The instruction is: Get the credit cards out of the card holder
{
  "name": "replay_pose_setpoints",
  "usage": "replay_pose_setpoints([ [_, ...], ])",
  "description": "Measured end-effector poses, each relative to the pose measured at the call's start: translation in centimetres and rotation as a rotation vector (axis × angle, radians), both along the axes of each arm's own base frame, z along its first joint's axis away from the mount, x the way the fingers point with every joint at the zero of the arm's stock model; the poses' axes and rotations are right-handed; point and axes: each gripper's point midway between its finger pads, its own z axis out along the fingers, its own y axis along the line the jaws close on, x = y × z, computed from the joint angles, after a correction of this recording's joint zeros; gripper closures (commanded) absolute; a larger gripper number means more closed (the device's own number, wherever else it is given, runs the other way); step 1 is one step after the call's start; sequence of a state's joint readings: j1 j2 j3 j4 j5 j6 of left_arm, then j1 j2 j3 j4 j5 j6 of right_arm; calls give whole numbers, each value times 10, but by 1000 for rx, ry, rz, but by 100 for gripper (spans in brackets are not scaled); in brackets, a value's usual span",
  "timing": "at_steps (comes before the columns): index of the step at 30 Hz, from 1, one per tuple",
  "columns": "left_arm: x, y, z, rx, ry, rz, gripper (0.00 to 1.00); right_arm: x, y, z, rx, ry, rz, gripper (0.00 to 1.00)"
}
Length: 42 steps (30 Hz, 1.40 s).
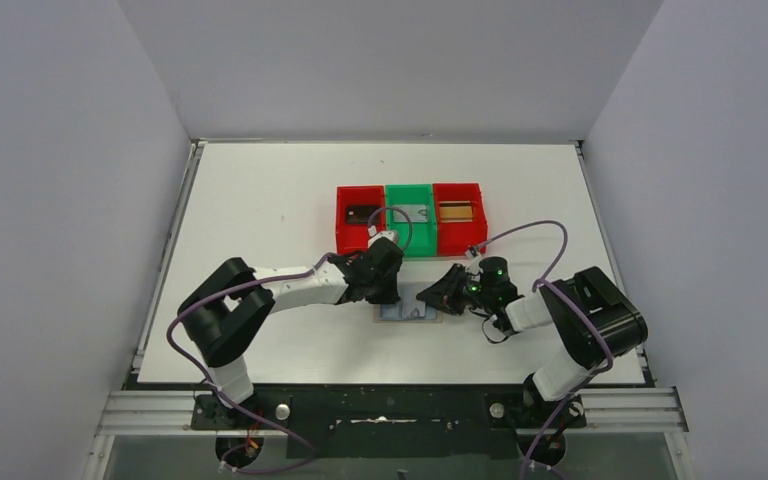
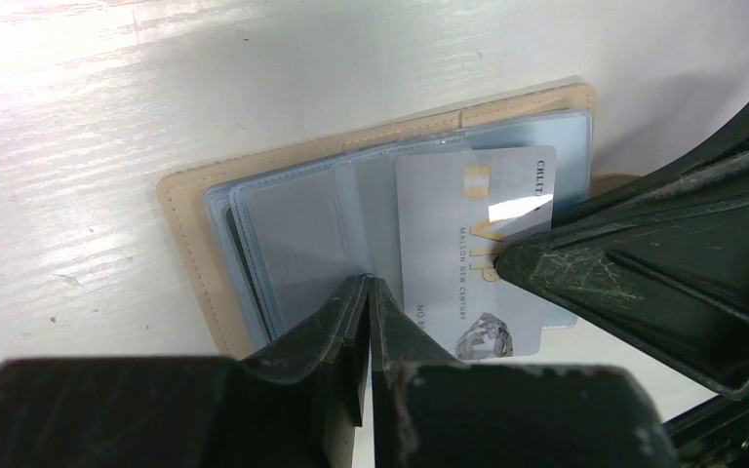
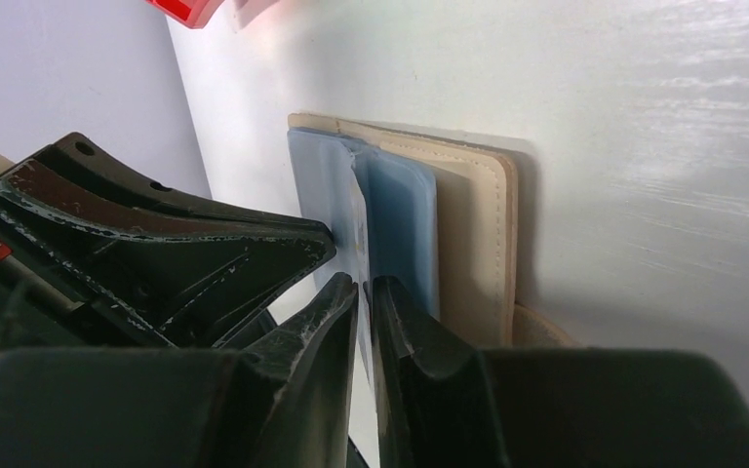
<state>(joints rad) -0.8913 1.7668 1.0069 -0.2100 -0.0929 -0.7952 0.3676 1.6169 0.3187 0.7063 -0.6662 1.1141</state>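
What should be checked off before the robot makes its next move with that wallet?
1. Right gripper closed on the silver card: ok, it looks pinched.
2. Silver card clear of the card holder: not ok, still partly in its sleeve.
3. Left gripper pinning the holder down: cannot tell; its tips are together on the sleeves.
4. Green bin has room: ok, one card inside.

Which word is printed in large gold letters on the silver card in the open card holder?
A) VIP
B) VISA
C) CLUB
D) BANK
A: in the left wrist view, the silver card in the open card holder shows the gold letters VIP.
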Motion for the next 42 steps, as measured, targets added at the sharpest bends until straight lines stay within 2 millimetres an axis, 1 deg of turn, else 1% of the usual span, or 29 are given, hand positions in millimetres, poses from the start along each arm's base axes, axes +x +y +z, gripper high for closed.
replay_pose_setpoints([
  [3,0,0,0,0,0,0,95,0,-1,1,-3,-3,-2,88],
  [5,0,0,0,2,1,-1,95,0,-1,2,-5,-5,-3,94],
  [8,0,0,0,3,0,-3,95,0,-1,3,-4,-7,-2,99],
  [14,0,0,0,3,0,-4,95,1,-4,6,-6,-13,-8,100],
  [20,0,0,0,2,-1,-4,94,2,-19,21,-67,-68,-26,100],
  [24,0,-1,2,-3,0,-8,89,10,-29,39,-119,-138,-45,100],
  [28,-1,-2,4,-11,-2,-19,82,19,-35,60,-157,-224,-60,100],
  [32,-4,-1,9,-22,-3,-29,75,23,-44,77,-206,-306,-81,100],
  [35,-5,-3,18,-52,-8,-40,69,27,-52,89,-252,-377,-110,100],
  [38,-3,-4,33,-94,-34,-37,64,32,-62,102,-299,-459,-142,100],
  [40,-1,-2,42,-119,-53,-28,62,36,-68,110,-338,-519,-157,100],
  [42,1,5,52,-142,-73,-10,59,40,-73,117,-376,-575,-163,100],
])
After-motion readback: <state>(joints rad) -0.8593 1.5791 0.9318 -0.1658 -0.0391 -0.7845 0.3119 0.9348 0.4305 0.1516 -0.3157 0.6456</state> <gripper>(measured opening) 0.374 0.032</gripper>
